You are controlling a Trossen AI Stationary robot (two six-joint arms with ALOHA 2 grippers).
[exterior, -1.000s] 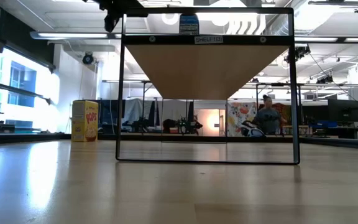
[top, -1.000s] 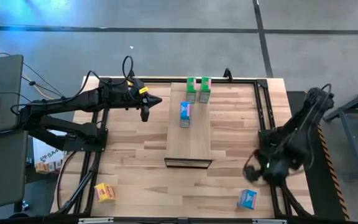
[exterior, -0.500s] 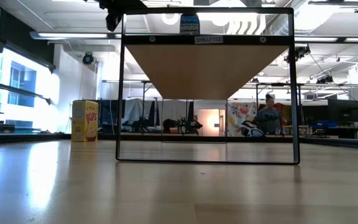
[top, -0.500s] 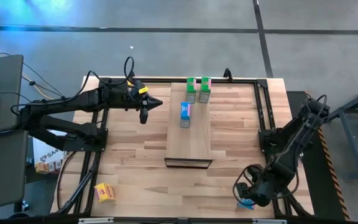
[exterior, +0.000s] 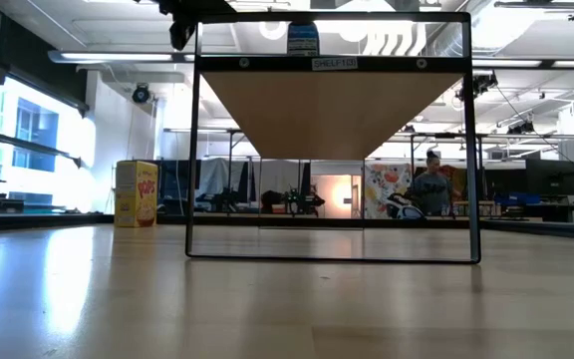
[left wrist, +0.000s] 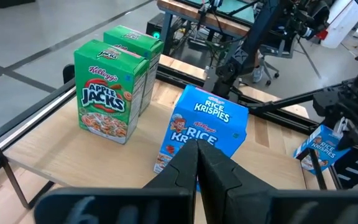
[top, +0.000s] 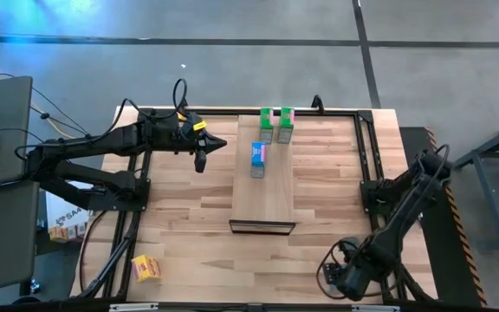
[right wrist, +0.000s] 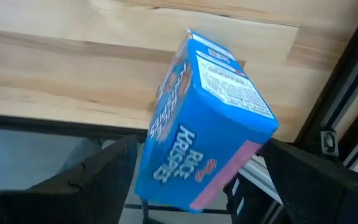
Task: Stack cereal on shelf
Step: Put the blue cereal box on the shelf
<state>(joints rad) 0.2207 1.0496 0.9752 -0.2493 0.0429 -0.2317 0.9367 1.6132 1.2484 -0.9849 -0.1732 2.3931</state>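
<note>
We count three small cardboard cereal boxes (two green, one blue) on the pale wooden shelf; the right gripper, fingers spread, straddles another blue box; the left gripper is clenched empty.

2 green, 1 blue cereal on shelf.

The front half of the shelf lies bare; two green boxes and a blue box crowd its upper end in the frame's centre.
</note>
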